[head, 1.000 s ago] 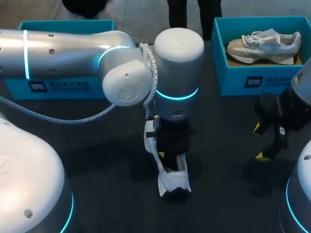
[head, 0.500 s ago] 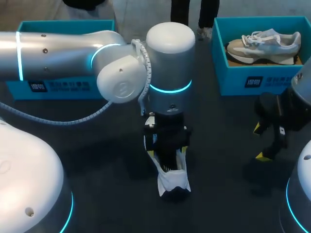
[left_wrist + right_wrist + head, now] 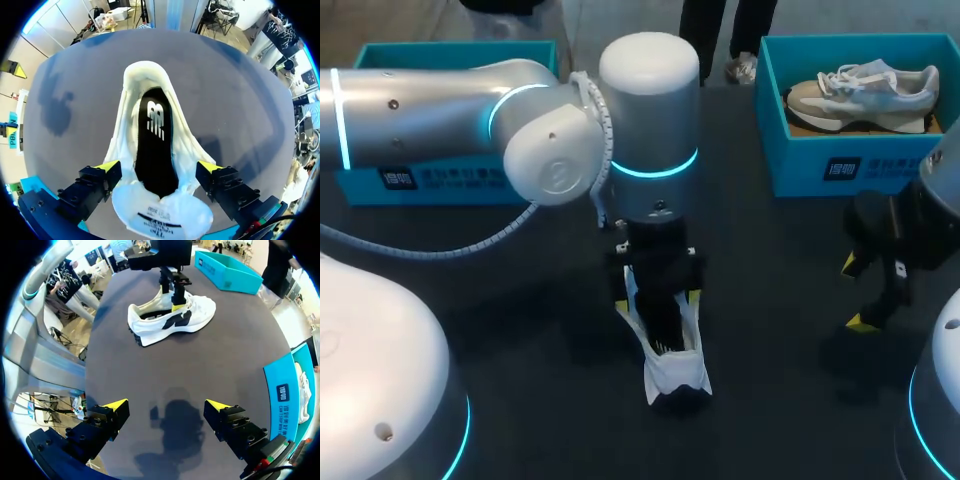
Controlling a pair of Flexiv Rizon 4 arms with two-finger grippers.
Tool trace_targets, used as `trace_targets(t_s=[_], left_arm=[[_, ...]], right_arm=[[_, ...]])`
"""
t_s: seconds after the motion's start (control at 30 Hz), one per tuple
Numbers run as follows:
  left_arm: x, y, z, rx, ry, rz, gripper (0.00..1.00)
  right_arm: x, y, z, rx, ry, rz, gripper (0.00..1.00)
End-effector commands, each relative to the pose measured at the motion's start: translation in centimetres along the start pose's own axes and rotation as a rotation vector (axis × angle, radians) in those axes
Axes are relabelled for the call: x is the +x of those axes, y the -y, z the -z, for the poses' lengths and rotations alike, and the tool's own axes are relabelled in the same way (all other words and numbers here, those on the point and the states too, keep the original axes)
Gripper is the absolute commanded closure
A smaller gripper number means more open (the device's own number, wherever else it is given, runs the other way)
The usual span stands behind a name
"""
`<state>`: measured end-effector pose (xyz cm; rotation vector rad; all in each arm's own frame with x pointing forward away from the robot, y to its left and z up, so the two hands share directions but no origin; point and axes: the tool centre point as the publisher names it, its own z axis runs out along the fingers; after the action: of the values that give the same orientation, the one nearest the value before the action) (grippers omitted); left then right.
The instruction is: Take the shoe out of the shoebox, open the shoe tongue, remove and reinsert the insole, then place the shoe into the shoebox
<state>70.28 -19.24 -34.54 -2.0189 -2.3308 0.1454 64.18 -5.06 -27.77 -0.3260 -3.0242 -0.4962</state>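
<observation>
Left tool [image 3: 159, 167], spread wide, straddles the white shoe [image 3: 176, 145] — black insole [image 3: 155, 140] showing.

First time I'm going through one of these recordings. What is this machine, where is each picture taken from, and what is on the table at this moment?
This is a robot with two arms at a dark table. One picture looks down from a fixed camera above and behind it. The two round ones come from cameras on the wrists, looking out along each gripper's yellow-tipped fingers. The left arm comes in to the middle, and the left gripper hangs over a white shoe standing on the table, with its open fingers on either side of it. Its wrist camera looks straight down into the shoe, at the black insole. The right gripper is open over bare table and holds nothing. At the back stand two teal shoeboxes. The right box holds a second shoe, while the inside of the left box is hidden behind the arm.
</observation>
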Motion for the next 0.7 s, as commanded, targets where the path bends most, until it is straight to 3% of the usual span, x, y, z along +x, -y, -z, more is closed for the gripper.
trace_targets(t_s=[0.03,0.33,0.7], left_arm=[[0.6,-0.6,0.6,-0.004,0.007,0.000,0.00],[0.8,-1.7,1.9,-0.030,0.014,0.008,0.00],[2.3,-4.1,5.7,-0.117,0.029,0.048,0.00]], right_arm=[[0.1,0.0,0.0,0.002,0.002,-0.001,0.00],[0.1,0.0,0.0,0.002,0.002,-0.001,0.00],[0.1,0.0,0.0,0.002,0.002,-0.001,0.00]])
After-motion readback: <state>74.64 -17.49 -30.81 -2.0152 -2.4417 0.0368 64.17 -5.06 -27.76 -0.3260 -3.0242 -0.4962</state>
